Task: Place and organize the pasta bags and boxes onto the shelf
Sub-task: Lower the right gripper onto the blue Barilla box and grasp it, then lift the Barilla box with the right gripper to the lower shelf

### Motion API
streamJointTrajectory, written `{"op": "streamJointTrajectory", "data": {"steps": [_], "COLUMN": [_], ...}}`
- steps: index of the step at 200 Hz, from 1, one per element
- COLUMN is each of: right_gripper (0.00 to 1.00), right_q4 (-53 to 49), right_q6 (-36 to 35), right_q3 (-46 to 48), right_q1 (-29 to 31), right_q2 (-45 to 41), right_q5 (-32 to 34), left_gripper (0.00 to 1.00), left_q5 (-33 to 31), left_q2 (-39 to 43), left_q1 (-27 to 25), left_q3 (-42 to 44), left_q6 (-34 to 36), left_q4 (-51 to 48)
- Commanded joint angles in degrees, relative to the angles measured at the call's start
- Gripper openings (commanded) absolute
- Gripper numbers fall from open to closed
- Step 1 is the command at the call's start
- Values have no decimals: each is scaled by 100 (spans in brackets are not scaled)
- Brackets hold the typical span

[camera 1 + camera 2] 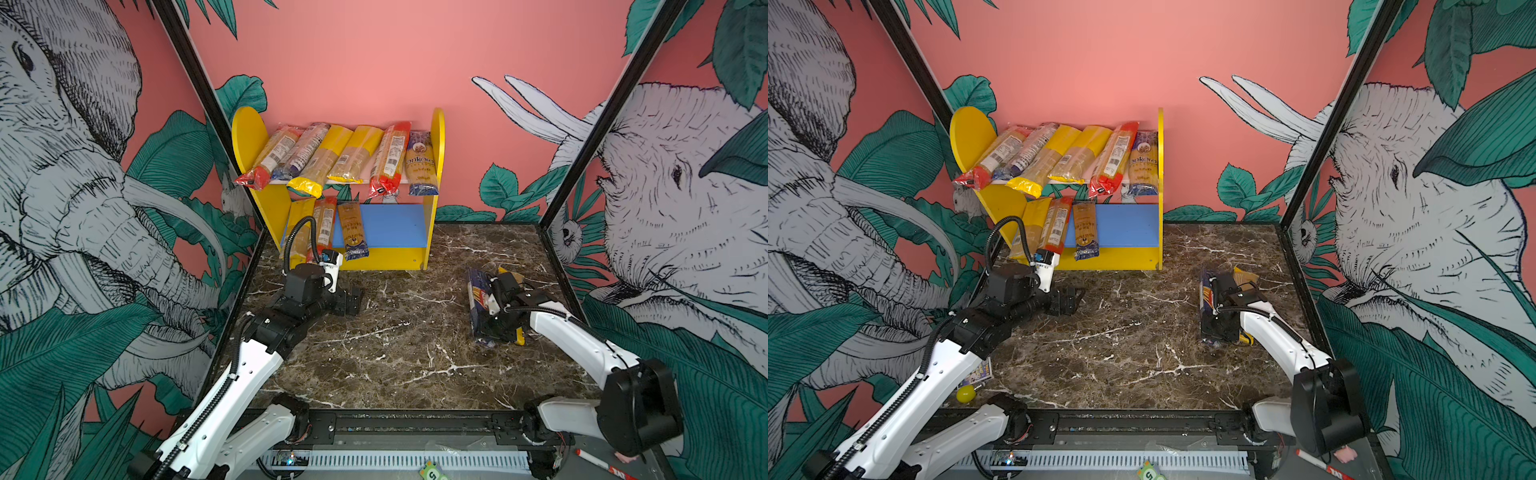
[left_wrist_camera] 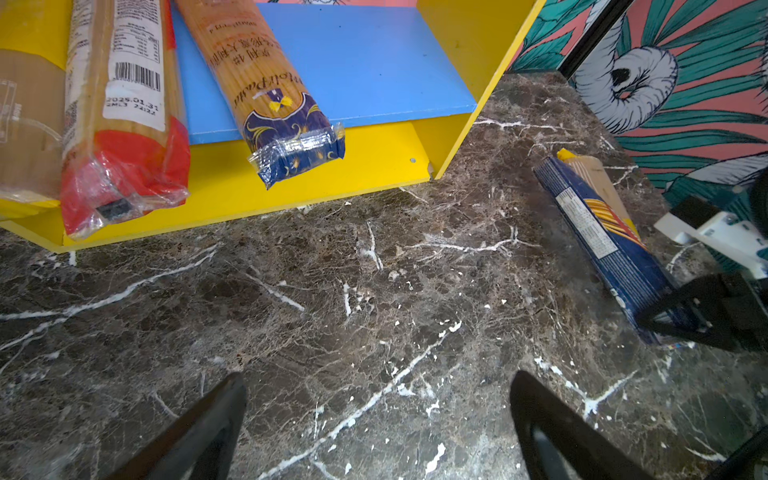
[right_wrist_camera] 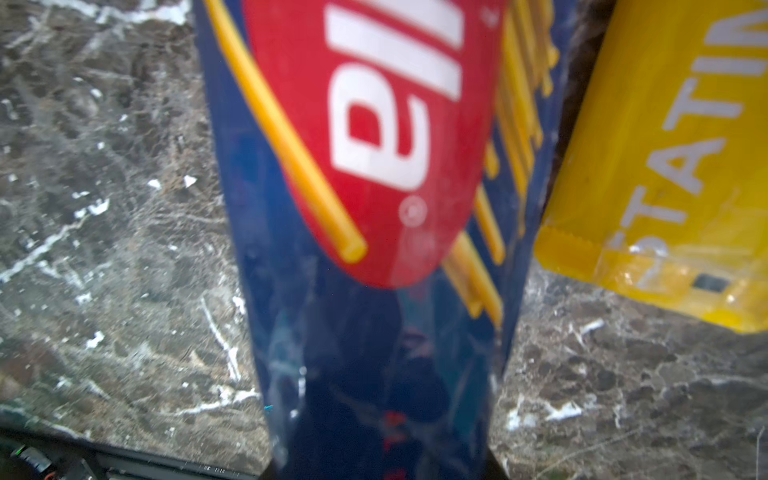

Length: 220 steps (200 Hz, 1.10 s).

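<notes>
Starting nearest you, your left gripper (image 2: 376,376) hangs spread wide above the bare marble tabletop (image 1: 395,353), holding nothing. To its right, your right gripper (image 2: 681,320) is clamped on the near end of the dark blue pasta box (image 1: 478,299), with a yellow-ended bag (image 3: 665,166) just beside it. Farther back, against the pink wall (image 1: 374,62), your shelf (image 1: 249,133) holds three packs (image 1: 324,228) at the left of its blue lower board (image 1: 386,226). Six packs (image 1: 345,153) lean across the upper board, overhanging its front.

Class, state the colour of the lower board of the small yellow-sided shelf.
Blue. The flat lower board shows best in the left wrist view.
</notes>
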<state>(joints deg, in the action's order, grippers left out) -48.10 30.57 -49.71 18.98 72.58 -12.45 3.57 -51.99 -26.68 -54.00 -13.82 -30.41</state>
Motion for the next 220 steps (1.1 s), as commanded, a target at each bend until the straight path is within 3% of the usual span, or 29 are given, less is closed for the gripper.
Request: {"op": "streamJointTrajectory", "data": {"steps": [1,38,75,117,178,220], "right_gripper": [0,0,0,0,0,0], "right_q4": [-5,-278,-491,-481,-257,-181], "right_q6": [-134,-111,-99,-52,-87,-81], "right_q3": [-229,-460,-1073,-1841,-3101,-4201], "right_q1": [57,238,852,1426,1840,2019], "right_q2": [-420,-706,-668,-120,1033,2085], "right_q5": [-163,-437,-256,-224,-315,-402], "left_gripper": [99,99,99,99,100,99], "left_q5": [-88,-346,-423,-531,-1208,-1037], "left_q2": [-17,-216,-465,-733,-515,-441], "left_q1": [-102,-341,-438,-543,-532,-133], "left_q3": [166,85,-72,-274,-277,-287], "left_q6": [-255,-234,-209,-50,444,599], "left_q4": [329,364,429,366,-82,-209]}}
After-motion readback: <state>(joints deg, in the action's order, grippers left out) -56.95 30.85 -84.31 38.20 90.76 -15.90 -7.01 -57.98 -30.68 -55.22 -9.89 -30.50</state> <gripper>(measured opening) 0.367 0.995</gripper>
